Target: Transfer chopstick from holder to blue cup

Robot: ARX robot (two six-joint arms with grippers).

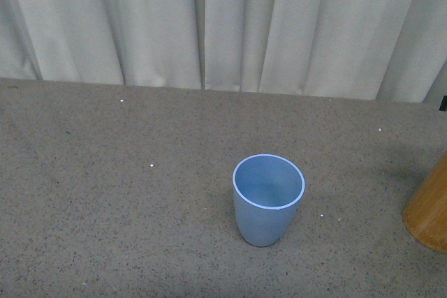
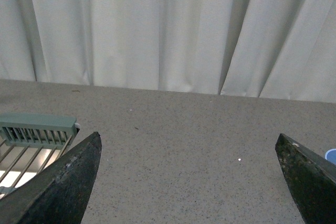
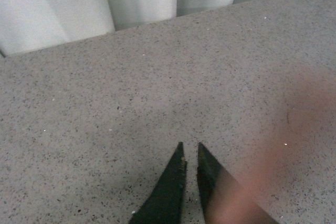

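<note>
In the front view the blue cup (image 1: 269,200) stands upright on the speckled grey table, its mouth open and nothing showing inside. The tan wooden holder (image 1: 429,211) is cut off by the right edge, to the right of the cup. Only a dark tip of my right gripper appears in that view, at the right edge. My right gripper (image 3: 190,145) is shut with nothing between its fingers; the chopstick (image 3: 241,198) shows only as a blurred salmon-pink streak close to the lens, running past one finger above bare table. Above the table my left gripper (image 2: 188,136) is open with nothing between its fingers (image 2: 58,187). A sliver of the blue cup (image 2: 332,155) shows at that view's edge.
White curtains (image 1: 223,26) hang along the table's far edge. A grey-green slatted rack (image 2: 37,129) sits beside the left gripper in the left wrist view. The grey tabletop (image 1: 105,207) stretches to the left of the cup.
</note>
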